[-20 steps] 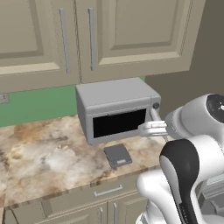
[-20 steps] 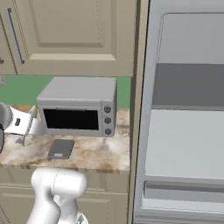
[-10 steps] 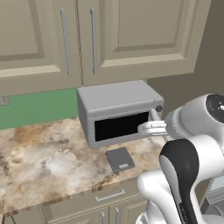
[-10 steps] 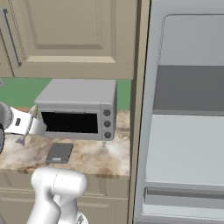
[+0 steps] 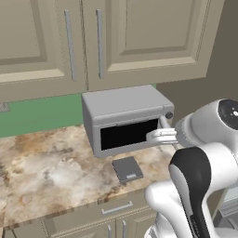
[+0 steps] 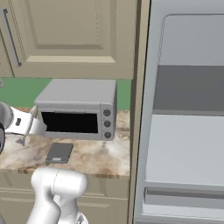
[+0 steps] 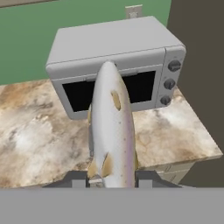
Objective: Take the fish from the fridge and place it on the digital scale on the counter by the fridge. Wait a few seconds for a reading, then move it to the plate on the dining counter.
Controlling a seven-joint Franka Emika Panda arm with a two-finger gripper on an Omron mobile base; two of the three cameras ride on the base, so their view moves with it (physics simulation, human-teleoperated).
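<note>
Fish (image 7: 113,127): pale tan-silver, clamped at its tail end between the jaws, body stretching out ahead of them above the marbled bench (image 7: 39,127). Toaster oven (image 7: 116,61): grey, beyond the jaws. Digital scale (image 5: 127,168): dark slab lying flat on the bench before the oven, below the jaws. Fridge (image 6: 183,118): grey, well apart.

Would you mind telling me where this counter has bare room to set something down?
The counter is bare left of the toaster oven, out to its front edge. A narrower strip runs before the oven, where the digital scale lies. Right of the scale, the counter is bare too.
</note>
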